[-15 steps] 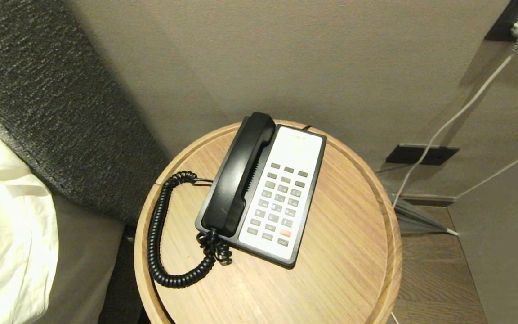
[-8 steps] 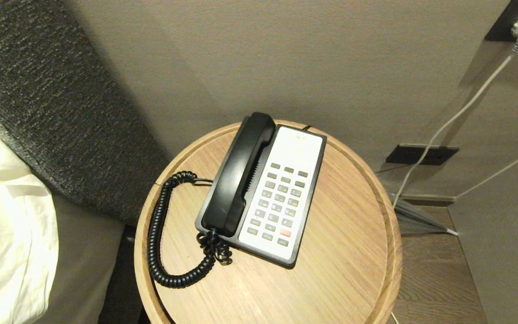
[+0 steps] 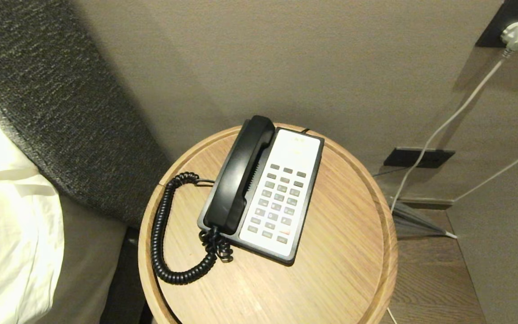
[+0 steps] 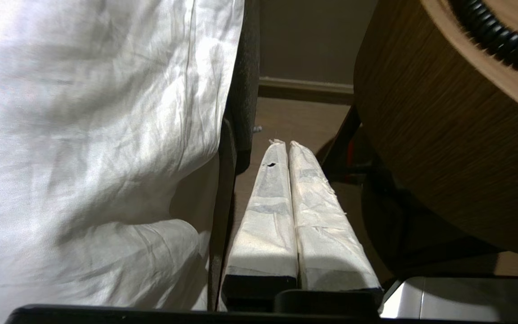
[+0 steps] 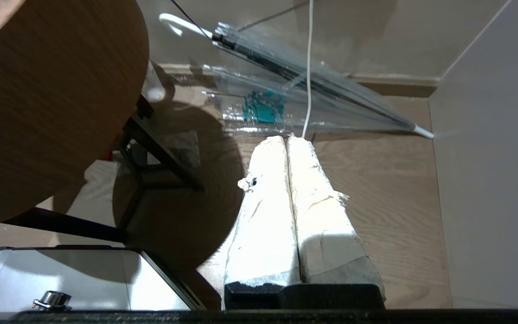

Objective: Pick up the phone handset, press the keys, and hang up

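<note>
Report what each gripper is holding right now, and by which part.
Nothing is held. The left gripper and right gripper are both shut on nothing, hanging low beside the round table. The phone handset lies untouched in its cradle.

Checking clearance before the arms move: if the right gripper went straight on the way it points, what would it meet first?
Probably the clear folded umbrella lying on the wooden floor, just beyond the shut right gripper. A white cable hangs there too; depth is unclear, so the floor might come first.

Black handset (image 3: 239,175) on cradle, grey keys (image 3: 278,203) w/ red btn alongside
</note>
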Controlling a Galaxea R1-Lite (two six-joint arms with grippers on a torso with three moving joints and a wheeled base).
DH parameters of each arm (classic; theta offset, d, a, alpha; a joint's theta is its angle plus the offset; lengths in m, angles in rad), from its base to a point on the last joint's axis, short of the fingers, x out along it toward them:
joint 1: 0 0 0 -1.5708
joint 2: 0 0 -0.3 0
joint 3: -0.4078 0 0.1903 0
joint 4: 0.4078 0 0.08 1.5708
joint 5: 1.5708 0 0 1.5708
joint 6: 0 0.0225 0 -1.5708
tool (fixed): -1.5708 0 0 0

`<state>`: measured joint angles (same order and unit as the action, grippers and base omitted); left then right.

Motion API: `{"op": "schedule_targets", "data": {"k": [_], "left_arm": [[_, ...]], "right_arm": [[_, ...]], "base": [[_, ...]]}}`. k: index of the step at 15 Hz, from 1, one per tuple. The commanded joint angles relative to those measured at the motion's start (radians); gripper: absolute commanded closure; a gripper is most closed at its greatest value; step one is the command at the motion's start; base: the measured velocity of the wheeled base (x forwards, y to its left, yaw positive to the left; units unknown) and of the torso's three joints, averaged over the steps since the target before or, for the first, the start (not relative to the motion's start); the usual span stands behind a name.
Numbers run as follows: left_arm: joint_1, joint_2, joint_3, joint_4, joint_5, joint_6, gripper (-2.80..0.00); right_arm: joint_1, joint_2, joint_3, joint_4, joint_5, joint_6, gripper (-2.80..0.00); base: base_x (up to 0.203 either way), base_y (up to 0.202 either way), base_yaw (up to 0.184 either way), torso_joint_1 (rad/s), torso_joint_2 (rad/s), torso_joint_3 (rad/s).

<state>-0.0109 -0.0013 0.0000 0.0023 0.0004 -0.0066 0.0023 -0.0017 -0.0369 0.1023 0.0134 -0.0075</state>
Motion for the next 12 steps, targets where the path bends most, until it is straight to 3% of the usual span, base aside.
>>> {"op": "schedule_targets", "data": {"k": [1,12], "left_arm": [[0.0,0.001,0.008,-0.021,0.0,-0.003,0.0],[0.0,0.001,0.008,-0.021,0.0,-0.004,0.0]], "right_arm": [[0.001,0.0,0.0,0.0,0.0,0.0,0.0],[0.001,0.0,0.0,0.0,0.0,0.0,0.0]], "base": [[0.0,0.0,0.0,0.002,0.0,0.187],[0.0,0.0,0.0,0.002,0.0,0.202]]}}
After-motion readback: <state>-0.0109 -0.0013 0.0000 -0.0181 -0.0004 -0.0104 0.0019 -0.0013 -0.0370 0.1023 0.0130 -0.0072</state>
